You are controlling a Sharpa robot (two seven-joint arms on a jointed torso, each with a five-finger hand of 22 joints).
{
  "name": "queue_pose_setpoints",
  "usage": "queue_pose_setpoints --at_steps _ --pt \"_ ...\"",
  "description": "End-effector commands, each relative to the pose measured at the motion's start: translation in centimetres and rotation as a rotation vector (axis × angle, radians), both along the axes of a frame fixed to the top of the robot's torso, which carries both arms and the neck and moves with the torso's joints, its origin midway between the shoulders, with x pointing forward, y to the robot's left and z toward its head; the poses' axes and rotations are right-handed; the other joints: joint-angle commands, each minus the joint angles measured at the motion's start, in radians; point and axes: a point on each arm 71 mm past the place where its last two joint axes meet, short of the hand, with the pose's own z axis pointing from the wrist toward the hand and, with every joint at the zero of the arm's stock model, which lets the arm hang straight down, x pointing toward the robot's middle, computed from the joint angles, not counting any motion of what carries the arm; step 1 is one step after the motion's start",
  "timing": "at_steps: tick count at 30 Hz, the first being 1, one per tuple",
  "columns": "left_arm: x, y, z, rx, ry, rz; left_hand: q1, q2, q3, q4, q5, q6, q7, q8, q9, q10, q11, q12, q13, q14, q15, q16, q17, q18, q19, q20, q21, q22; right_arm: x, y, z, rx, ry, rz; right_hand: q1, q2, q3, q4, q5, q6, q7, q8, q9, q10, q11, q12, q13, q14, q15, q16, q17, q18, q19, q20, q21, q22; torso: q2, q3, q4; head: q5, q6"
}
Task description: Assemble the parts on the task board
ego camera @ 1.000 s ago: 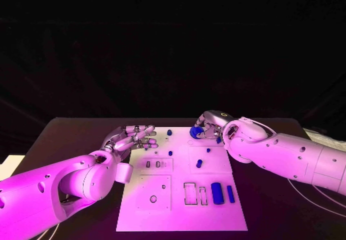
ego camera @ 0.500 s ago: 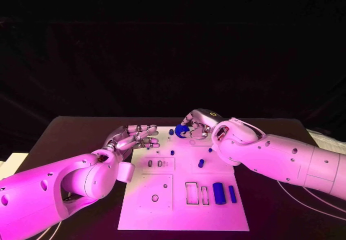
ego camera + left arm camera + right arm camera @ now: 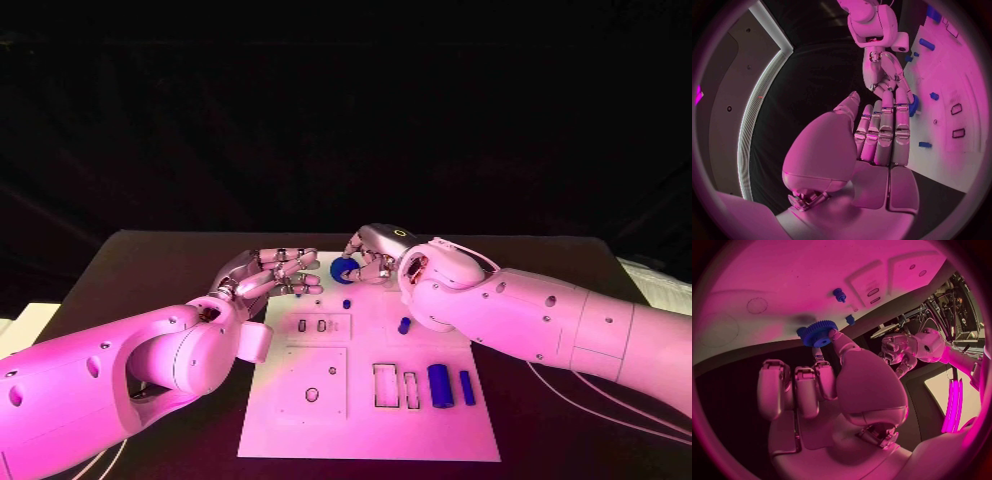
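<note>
My right hand [image 3: 375, 258] pinches a blue toothed gear [image 3: 343, 269] just above the far edge of the white task board [image 3: 368, 425]. The right wrist view shows the gear [image 3: 820, 332] at the fingertips of that hand [image 3: 836, 390], over the board [image 3: 767, 275]. My left hand [image 3: 274, 275] hovers at the board's far left edge with its fingers stretched out and nothing in them, close to the gear. In the left wrist view its fingers [image 3: 882, 132] point at the right hand [image 3: 882, 75].
A small blue peg [image 3: 348, 303] and another [image 3: 405, 325] stand on the board's middle. Two long blue pieces [image 3: 437, 385] [image 3: 467, 387] lie at its near right beside rectangular slots. The black table [image 3: 130, 270] surrounds the board.
My right hand has carried the gear leftward along the board's far edge, nearer to my left hand. The left hand has barely moved.
</note>
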Motion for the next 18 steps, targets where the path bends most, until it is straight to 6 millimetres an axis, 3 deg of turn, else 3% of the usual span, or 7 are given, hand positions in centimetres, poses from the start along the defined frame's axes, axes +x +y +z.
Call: queue_pose_setpoints --at_steps 1,10,18 --pt "-0.1 -0.3 0.2 -0.013 -0.008 -0.021 0.01 0.004 0.005 0.0 -0.001 0.001 0.002 -0.006 -0.001 -0.001 -0.002 -0.006 -0.001 0.002 0.0 -0.005 0.002 0.018 0.003 0.001 0.0 0.001 0.1 0.5 -0.6 -0.05 0.015 -0.012 0.0 -0.005 0.006 0.0 -0.004 0.031 -0.02 0.005 0.01 -0.007 0.001 -0.004 0.076 0.084 0.0 -0.003 0.178 -0.011 0.002 0.002 0.005 -0.001 0.0 0.0006 -0.0005 0.0 0.0" --pt "0.0 -0.4 0.2 -0.014 -0.008 -0.022 0.009 0.003 0.005 0.0 -0.001 0.001 0.002 -0.007 -0.001 -0.001 -0.001 -0.006 -0.001 0.002 0.0 -0.005 0.002 0.018 0.002 0.001 0.0 0.001 0.2 1.4 -1.4 -0.059 0.008 -0.032 -0.007 -0.019 0.01 0.0 -0.029 0.015 -0.012 -0.011 0.004 -0.026 0.008 -0.036 0.052 0.083 0.005 -0.007 0.173 -0.01 -0.001 0.005 0.001 -0.006 0.0 0.0012 -0.0016 0.005 -0.003" --pt "0.0 -0.4 0.2 -0.014 -0.007 -0.023 0.005 0.002 0.007 0.001 -0.002 0.0 0.002 -0.008 -0.001 -0.001 -0.001 -0.007 -0.001 0.002 0.0 -0.007 0.004 0.018 0.002 0.001 0.001 0.001 0.3 1.6 -1.6 -0.073 -0.012 -0.085 -0.045 -0.067 -0.025 0.018 -0.078 -0.053 0.007 -0.054 -0.009 -0.085 0.025 -0.131 -0.023 0.08 0.02 -0.015 0.162 -0.007 -0.012 0.018 -0.01 -0.025 -0.001 0.0008 -0.0018 0.004 -0.004"
